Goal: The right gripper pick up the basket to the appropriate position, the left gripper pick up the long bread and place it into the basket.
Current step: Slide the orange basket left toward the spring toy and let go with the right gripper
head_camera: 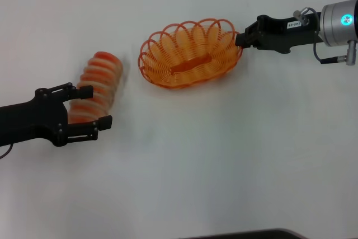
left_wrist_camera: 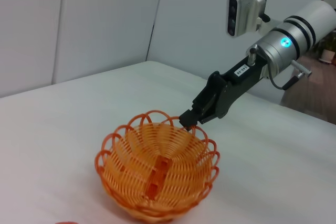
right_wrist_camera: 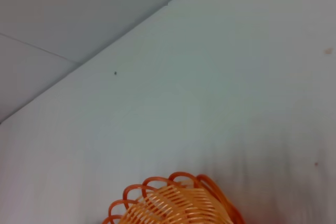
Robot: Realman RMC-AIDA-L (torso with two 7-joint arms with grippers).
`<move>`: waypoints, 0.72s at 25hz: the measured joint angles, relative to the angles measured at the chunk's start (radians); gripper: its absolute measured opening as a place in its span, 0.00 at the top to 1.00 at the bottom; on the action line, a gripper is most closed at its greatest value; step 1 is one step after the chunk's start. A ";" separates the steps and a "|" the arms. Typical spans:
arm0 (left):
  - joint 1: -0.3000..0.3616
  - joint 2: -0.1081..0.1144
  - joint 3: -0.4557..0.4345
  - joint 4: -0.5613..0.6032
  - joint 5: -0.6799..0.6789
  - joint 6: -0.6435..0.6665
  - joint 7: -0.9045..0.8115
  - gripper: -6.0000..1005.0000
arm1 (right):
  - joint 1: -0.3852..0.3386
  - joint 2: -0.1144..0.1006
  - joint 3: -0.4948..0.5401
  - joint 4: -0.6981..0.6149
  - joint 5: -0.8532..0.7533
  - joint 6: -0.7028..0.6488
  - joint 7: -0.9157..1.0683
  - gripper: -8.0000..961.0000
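Observation:
The long bread (head_camera: 99, 79), with orange ridges and cream stripes, lies at the left of the white table (head_camera: 224, 166). My left gripper (head_camera: 92, 104) has one finger on each side of the bread's near end and is closed against it. The bread looks blurred. A sliver of it shows at the edge of the left wrist view (left_wrist_camera: 65, 222). The orange wire basket (head_camera: 190, 54) sits at the table's middle back. My right gripper (head_camera: 241, 40), with its white label, is shut on the basket's right rim. The left wrist view shows the basket (left_wrist_camera: 157, 174) and the right gripper (left_wrist_camera: 188, 120) pinching its rim. The right wrist view shows the basket's rim (right_wrist_camera: 173, 203).
White walls stand behind the table (left_wrist_camera: 105, 24). A dark edge (head_camera: 246, 234) runs along the table's front. Bare table surface lies between the bread and the basket and in front of both.

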 joint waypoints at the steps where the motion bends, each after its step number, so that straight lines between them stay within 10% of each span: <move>1: 0.000 0.000 0.000 0.000 0.000 0.000 0.000 0.14 | 0.000 0.000 0.001 0.004 0.000 0.003 0.003 0.92; 10: 0.000 0.000 0.000 0.000 0.000 0.007 0.000 0.14 | -0.026 -0.008 0.005 0.043 0.115 -0.009 -0.003 0.82; 18: 0.000 0.000 0.000 0.000 -0.001 0.009 0.000 0.14 | -0.047 -0.022 0.009 0.038 0.134 -0.067 -0.034 0.36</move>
